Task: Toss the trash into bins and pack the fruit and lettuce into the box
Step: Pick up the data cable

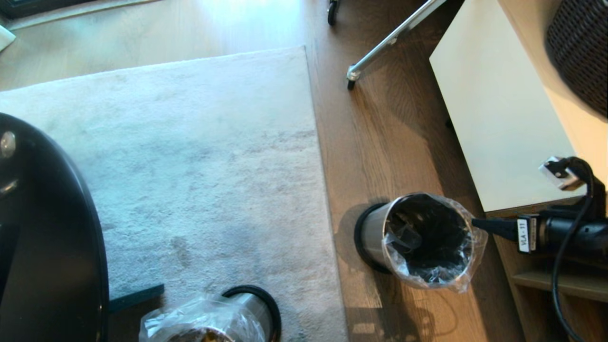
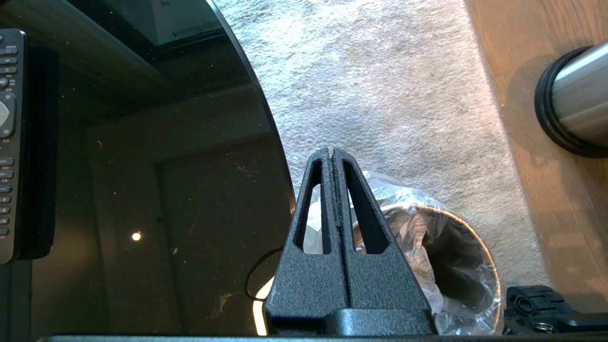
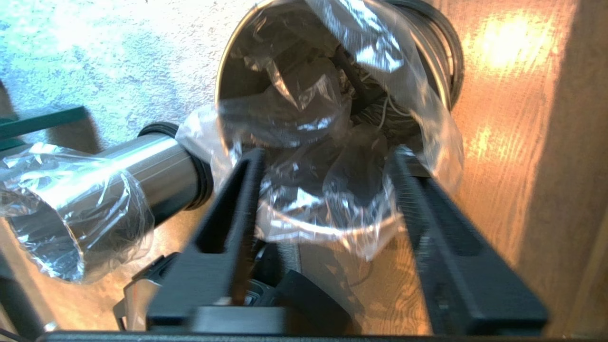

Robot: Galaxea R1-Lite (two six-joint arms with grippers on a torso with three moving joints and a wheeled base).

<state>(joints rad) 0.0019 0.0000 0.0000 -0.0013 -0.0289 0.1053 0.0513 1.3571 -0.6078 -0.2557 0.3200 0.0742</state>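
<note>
Two steel bins with clear liners stand on the floor. One bin (image 1: 375, 232) is on the wood at the right, the other bin (image 1: 251, 308) on the rug's near edge. My right gripper (image 1: 477, 222) hangs at the right bin's rim. In the right wrist view this gripper (image 3: 327, 156) is open over that bin's mouth (image 3: 247, 61), with only liner plastic between its fingers. My left gripper (image 2: 331, 152) is shut and empty above the near bin (image 2: 475, 251). The fruit, lettuce and box are out of view.
A black glass table (image 1: 47, 237) with a remote control (image 2: 7, 142) fills the left. A grey rug (image 1: 190, 166) covers the middle. At the right are a white cabinet front, a dark woven basket (image 1: 579, 47) and wooden shelves. A metal stand leg (image 1: 380, 47) rests beyond.
</note>
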